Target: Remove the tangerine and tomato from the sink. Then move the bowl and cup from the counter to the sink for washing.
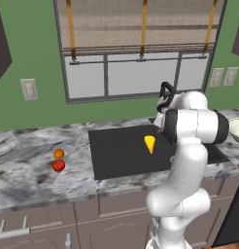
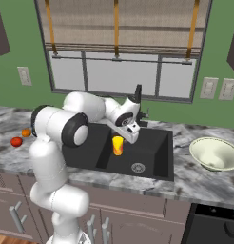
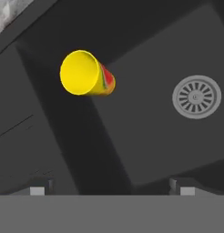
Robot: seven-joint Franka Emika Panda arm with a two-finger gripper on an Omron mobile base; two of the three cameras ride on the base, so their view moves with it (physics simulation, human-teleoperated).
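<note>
In the black sink [image 2: 159, 157], the yellow red-marked cup [image 3: 86, 73] sits free below wide-apart fingers [image 3: 37, 190].

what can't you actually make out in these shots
- Bowl: left base view, cut off by the right edge and partly behind the arm.
- Faucet: left base view, its lower part hidden by the arm.
- Cup: whether its base touches the sink floor; no view settles it.
- Red mark on the cup: hand view, too small to read.
</note>
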